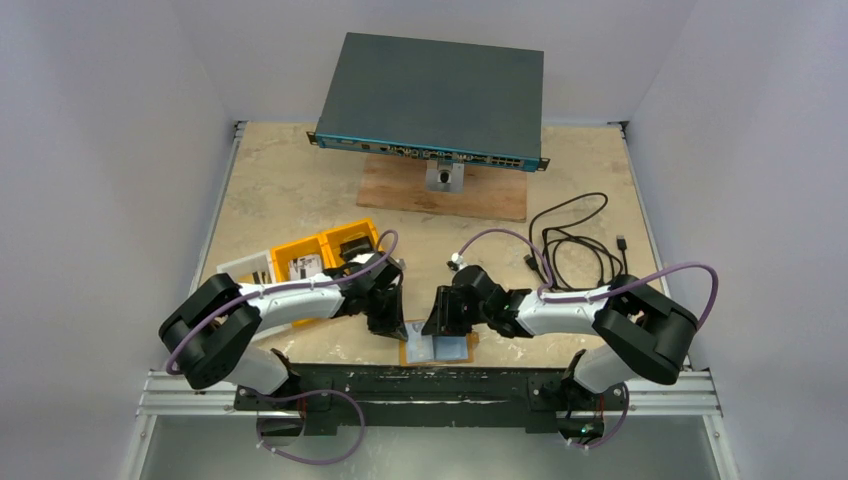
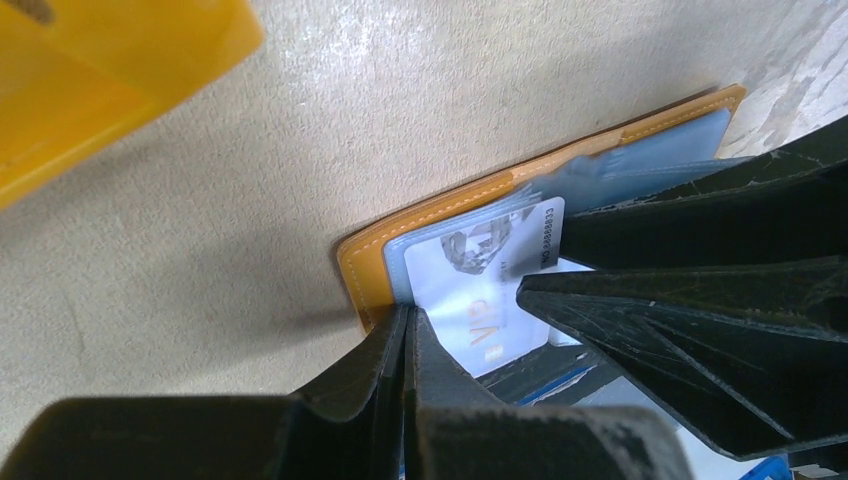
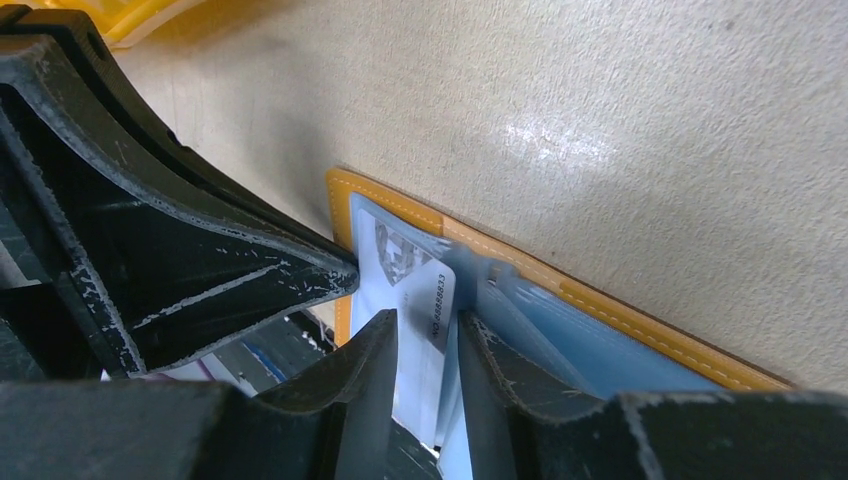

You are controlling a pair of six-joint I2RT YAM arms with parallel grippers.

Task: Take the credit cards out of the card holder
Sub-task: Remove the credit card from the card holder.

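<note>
The left arm (image 1: pixel 300 300) and the right arm (image 1: pixel 570 312) share one build: white link shells between bulky matt-black joint housings. A purple cable (image 1: pixel 385 243) loops along each. Both bolt to a black base rail (image 1: pixel 420 385) backed by a silver extrusion (image 1: pixel 190 398). The left pincer (image 2: pixel 408 312) and right pincer (image 3: pixel 425 325) have black, ribbed, wedge-shaped fingers (image 3: pixel 350 400) scuffed with pale scratches.

Card holder at the bench's near edge, between two hands

The card holder (image 1: pixel 440 350) lies open on the bench (image 1: pixel 300 190). The left hand (image 2: pixel 405 330) rests at its left end. The right hand (image 3: pixel 425 335) is over its middle, a credit card (image 3: pixel 425 290) between its fingers (image 3: pixel 365 370), perhaps pinched. A compartment tray (image 1: pixel 290 248) sits behind-left and a cable (image 1: pixel 585 245) behind-right. A network switch (image 1: pixel 430 90) sits on a board (image 1: pixel 490 200) at the back.
</note>
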